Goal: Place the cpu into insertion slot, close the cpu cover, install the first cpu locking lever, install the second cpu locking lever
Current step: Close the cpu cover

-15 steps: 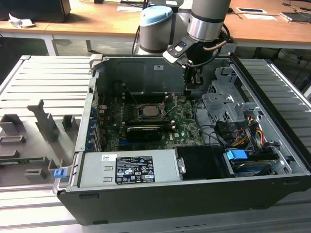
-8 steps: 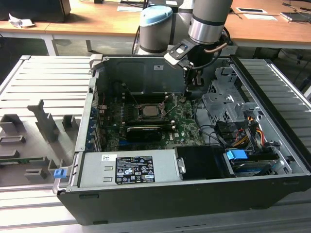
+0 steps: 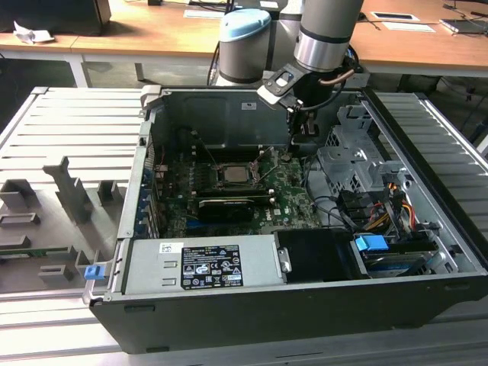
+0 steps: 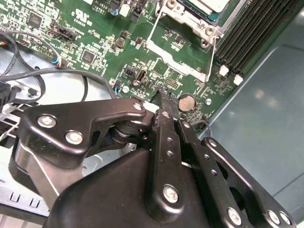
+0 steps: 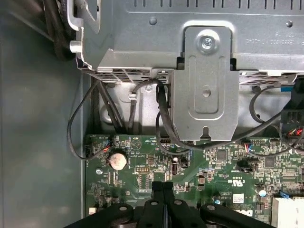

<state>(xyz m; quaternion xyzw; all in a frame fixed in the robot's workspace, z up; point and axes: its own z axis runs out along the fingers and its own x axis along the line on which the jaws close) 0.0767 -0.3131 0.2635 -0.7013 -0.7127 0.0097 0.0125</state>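
The silvery cpu (image 3: 231, 174) lies in the square insertion slot (image 3: 217, 184) in the middle of the green board. In the second wrist view the cpu (image 4: 212, 4) is at the picture's edge, with the metal cpu cover frame (image 4: 190, 23) around it. A thin wire locking lever (image 4: 175, 56) runs beside the socket. I cannot tell whether it is latched. My gripper (image 3: 305, 134) hangs to the exterior view's right of the socket, near the case's back wall. Its black fingers (image 5: 157, 187) are pressed together with nothing between them, just above the board in both wrist views (image 4: 160, 96).
A coin cell battery (image 5: 117, 160) sits on the board close to the fingertips. A grey metal drive cage (image 5: 204, 80) and black cables (image 5: 161, 118) are nearby. A long black card (image 3: 225, 206) lies in front of the socket, with the power supply (image 3: 202, 263) nearer.
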